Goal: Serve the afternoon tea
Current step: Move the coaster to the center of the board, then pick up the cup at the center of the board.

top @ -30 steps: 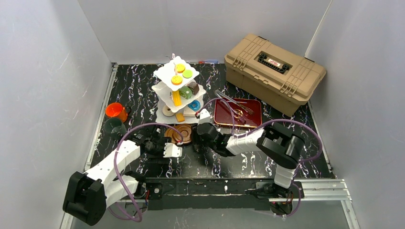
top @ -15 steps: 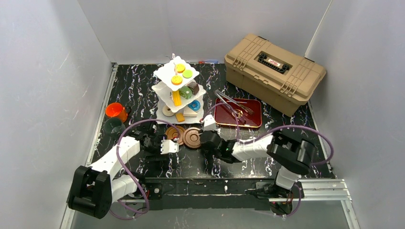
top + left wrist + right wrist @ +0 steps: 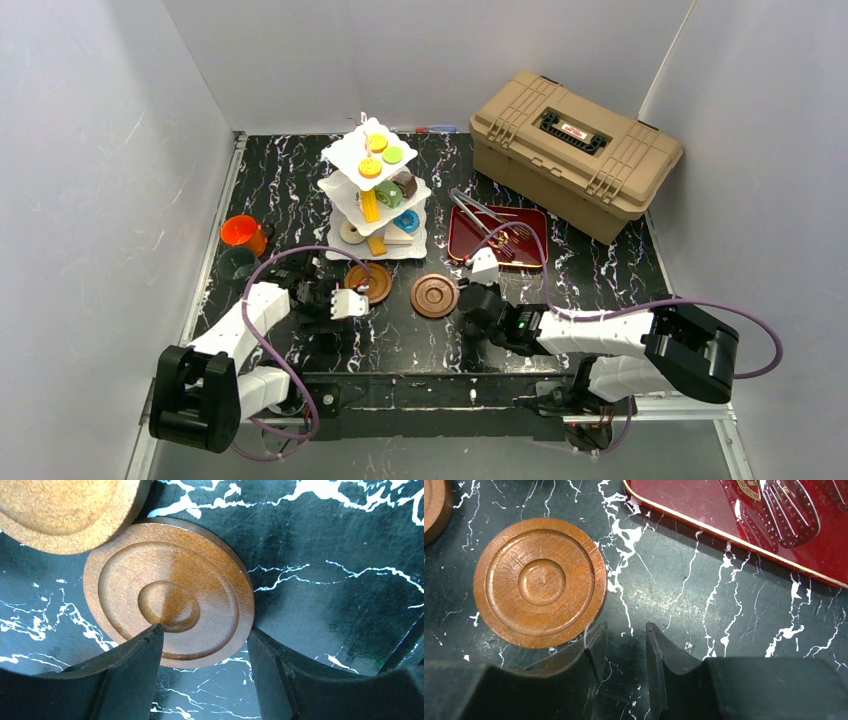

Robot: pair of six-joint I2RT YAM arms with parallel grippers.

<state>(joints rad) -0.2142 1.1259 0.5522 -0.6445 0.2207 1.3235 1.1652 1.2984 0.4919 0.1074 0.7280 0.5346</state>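
From above, the three-tier stand [image 3: 343, 153] with its toy pastries [image 3: 370, 168] stands toward the back of the table. The orange cup [image 3: 241, 232] and the dark cup [image 3: 240, 265] sit to the stand's left, well apart from the right arm. Three brown saucers lie flat in front of the stand, the middle saucer [image 3: 368, 282] nearest its base and the right saucer [image 3: 435, 296] further to the stand's front right. The left gripper [image 3: 352, 297] is over the third saucer, on the left. The right gripper [image 3: 470, 292] sits just right of the right saucer, in front of the red tray [image 3: 535, 245] that lies to the stand's right.

In the left wrist view, the left gripper [image 3: 202, 632] has its jaws wide apart and clamps nothing. The third saucer [image 3: 170, 585] lies partly between them. One finger [image 3: 135, 670] overlaps its face near the centre boss, and the other comes up beside its rim. A paler tan disc [image 3: 65, 510] meets the saucer's far rim.

In the right wrist view, the right gripper [image 3: 626, 630] has its jaws parted by a narrow gap, with only table between them. The right saucer [image 3: 540, 582] lies outside the jaws, its rim just beside one fingertip [image 3: 596, 640]. Whether they touch cannot be told.
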